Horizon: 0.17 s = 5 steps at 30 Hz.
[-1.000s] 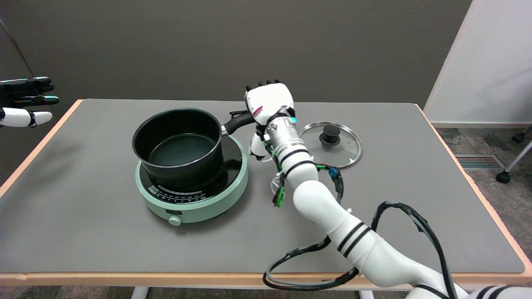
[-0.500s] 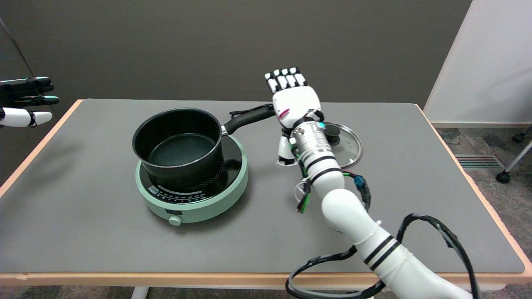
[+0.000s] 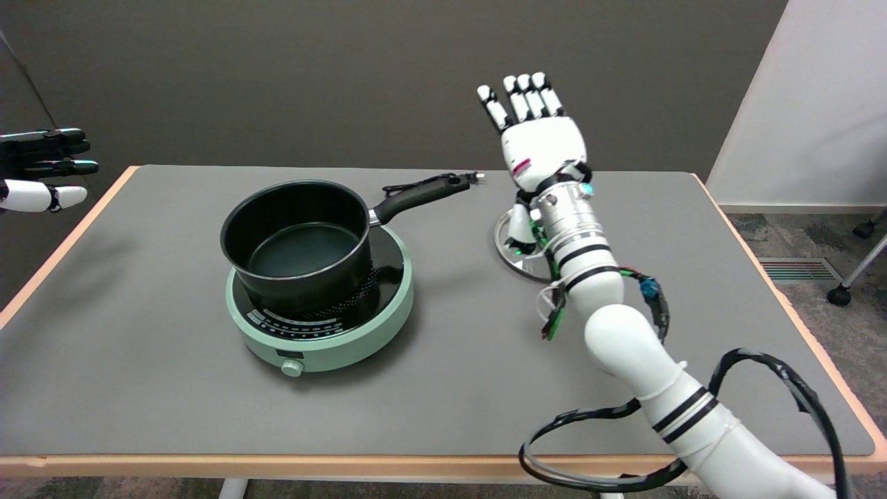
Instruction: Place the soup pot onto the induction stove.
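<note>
The black soup pot (image 3: 299, 242) stands upright on the pale green induction stove (image 3: 320, 315), left of the table's middle. Its long black handle (image 3: 416, 196) points to the back right and nothing touches it. My right hand (image 3: 532, 135) is raised in the air to the right of the handle's end, well clear of it. Its fingers are stretched upward and apart, and it holds nothing.
A glass lid with a steel rim (image 3: 514, 244) lies flat behind my right wrist, mostly hidden by the arm. A black cable loop (image 3: 589, 478) hangs from my right arm over the table's front edge. The idle left hand (image 3: 41, 170) hovers at the upper left.
My right hand let go of the pot's handle, opened its fingers, and rose up and to the right. The pot stayed in place on the stove.
</note>
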### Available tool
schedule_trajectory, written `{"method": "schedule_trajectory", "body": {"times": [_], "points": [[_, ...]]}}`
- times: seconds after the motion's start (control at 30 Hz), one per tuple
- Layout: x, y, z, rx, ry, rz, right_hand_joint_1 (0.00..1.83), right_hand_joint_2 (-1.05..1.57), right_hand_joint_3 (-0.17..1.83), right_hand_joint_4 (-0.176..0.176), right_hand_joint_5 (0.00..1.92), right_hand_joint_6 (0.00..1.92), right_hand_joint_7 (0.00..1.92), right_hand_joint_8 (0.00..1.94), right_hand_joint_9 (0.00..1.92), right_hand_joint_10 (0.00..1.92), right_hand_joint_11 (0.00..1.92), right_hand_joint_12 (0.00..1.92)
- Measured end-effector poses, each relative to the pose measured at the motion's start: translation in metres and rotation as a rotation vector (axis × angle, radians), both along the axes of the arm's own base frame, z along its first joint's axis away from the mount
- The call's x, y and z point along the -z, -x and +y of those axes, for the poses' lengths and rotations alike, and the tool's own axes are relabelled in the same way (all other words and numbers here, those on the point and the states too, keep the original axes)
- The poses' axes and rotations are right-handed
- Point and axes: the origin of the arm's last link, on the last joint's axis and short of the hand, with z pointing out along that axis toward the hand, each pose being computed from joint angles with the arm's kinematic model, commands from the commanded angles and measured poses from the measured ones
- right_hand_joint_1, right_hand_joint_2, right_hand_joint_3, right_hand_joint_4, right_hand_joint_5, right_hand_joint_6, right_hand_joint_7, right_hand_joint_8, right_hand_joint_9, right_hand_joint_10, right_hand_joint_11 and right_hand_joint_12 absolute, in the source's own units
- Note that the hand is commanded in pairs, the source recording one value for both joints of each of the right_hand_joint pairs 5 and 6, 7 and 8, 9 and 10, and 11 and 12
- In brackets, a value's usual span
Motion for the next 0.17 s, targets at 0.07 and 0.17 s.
{"method": "schedule_trajectory", "body": {"times": [0.07, 0.17], "points": [[-0.006, -0.004, 0.002, -0.012, 0.013, 0.017, 1.20, -1.01, 1.49, 0.176, 0.01, 0.01, 0.01, 0.01, 0.01, 0.01, 0.01, 0.01], [-0.014, -0.008, 0.006, -0.032, 0.035, 0.036, 1.19, -1.02, 1.54, 0.176, 0.01, 0.01, 0.01, 0.01, 0.01, 0.01, 0.01, 0.01]]}}
